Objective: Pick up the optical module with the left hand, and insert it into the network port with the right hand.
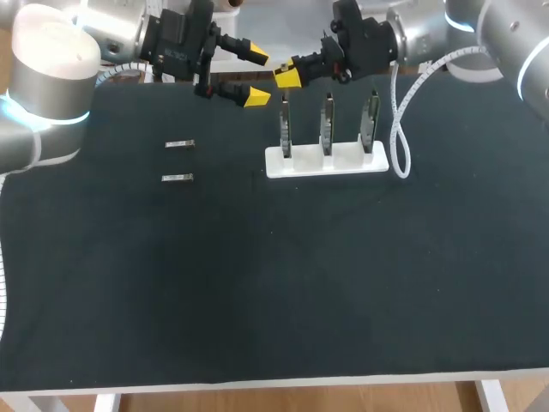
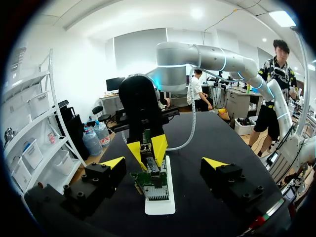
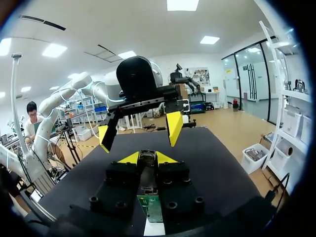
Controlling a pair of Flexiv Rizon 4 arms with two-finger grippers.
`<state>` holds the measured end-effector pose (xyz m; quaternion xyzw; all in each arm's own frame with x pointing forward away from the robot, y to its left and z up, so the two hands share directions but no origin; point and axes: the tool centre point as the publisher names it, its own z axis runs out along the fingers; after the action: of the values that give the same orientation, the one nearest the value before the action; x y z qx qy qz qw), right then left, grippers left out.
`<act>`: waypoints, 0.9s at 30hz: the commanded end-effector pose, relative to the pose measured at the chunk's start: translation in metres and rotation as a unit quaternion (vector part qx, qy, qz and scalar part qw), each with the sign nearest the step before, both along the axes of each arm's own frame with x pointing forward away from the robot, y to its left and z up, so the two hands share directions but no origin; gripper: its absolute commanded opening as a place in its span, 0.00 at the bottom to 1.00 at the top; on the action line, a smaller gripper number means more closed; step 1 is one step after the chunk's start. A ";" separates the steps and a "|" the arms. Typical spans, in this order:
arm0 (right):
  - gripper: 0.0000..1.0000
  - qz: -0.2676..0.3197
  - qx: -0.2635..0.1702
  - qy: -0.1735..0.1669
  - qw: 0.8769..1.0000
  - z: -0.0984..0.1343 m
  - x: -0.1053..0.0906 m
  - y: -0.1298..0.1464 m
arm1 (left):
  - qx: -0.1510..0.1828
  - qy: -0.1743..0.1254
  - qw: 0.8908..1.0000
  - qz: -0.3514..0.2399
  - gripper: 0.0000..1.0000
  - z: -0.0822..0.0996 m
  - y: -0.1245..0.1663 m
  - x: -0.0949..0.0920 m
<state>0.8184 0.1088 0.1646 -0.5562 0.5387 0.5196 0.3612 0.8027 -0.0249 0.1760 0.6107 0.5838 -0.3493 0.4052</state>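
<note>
The optical module is a slim dark piece pinched between the yellow tips of the right gripper. It sits above the near-left end of the white holder, just over the leftmost board of the three that stand upright in it. In the left wrist view the module hangs directly over that board's metal network port, close to it but apart from it.

The left gripper is a little further out from the holder's left end and faces the right one. Its fingers are spread wide and hold nothing.

Two more modules lie flat on the table, well to the left of the holder. One is further back and the other is nearer the front. A white cable loops down past the holder's right end.

Judging from this, the pick-up and the pass between arms look finished, and the insertion is the step in hand. The next move needs the right arm to line the module's end squarely with the port opening on the leftmost board. It should then push along the port's axis while the grip stays firm, so the module does not slip or tilt. The board is thin and only stands in a slot, so a sideways push could rock it or shift the holder. The spread left gripper sits near enough that it should keep out of the path.
</note>
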 end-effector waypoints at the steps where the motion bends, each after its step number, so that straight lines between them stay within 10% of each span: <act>1: 0.00 0.045 0.006 0.011 0.999 -0.002 0.007 0.001 | 0.001 0.000 1.000 -0.001 1.00 0.000 0.000 0.002; 27: 0.00 0.047 0.012 0.006 0.999 0.001 0.009 0.000 | 0.001 0.000 1.000 -0.001 1.00 0.000 0.000 0.002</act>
<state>0.8195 0.1088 0.1647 -0.5552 0.5354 0.5203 0.3667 0.8027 -0.0249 0.1760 0.6107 0.5838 -0.3493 0.4052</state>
